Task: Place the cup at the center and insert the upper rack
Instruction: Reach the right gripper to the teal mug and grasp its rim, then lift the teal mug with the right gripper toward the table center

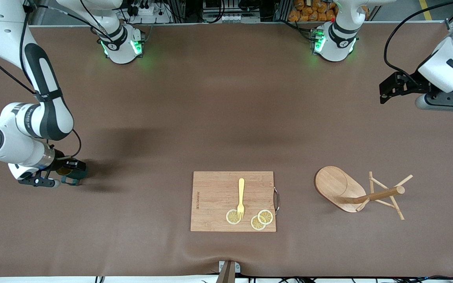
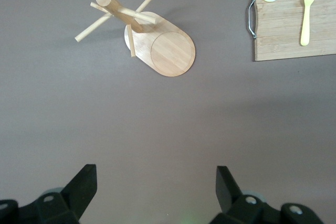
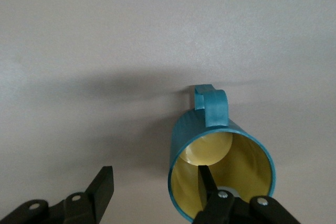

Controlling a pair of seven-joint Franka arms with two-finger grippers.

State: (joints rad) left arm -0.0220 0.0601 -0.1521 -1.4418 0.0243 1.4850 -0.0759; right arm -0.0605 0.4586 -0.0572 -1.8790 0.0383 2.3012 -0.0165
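Observation:
The dark teal cup (image 1: 80,169) with a yellowish inside stands on the brown table at the right arm's end. In the right wrist view the cup's (image 3: 220,129) mouth faces the camera and its small handle shows on the wall. My right gripper (image 3: 155,174) (image 1: 69,173) is open astride the cup's wall: one finger (image 3: 206,184) is inside the mouth, and the other is outside with a gap to the wall. The upper rack (image 1: 352,190) (image 2: 157,40), a light wooden mug tree, stands upright toward the left arm's end. My left gripper (image 2: 156,174) hangs open and empty over bare table.
A bamboo cutting board (image 1: 214,188) with a metal handle lies near the table's middle, close to the front camera. It carries a yellow fork (image 1: 241,198) and three lemon slices (image 1: 265,216). The left arm (image 1: 442,74) waits high over its end of the table.

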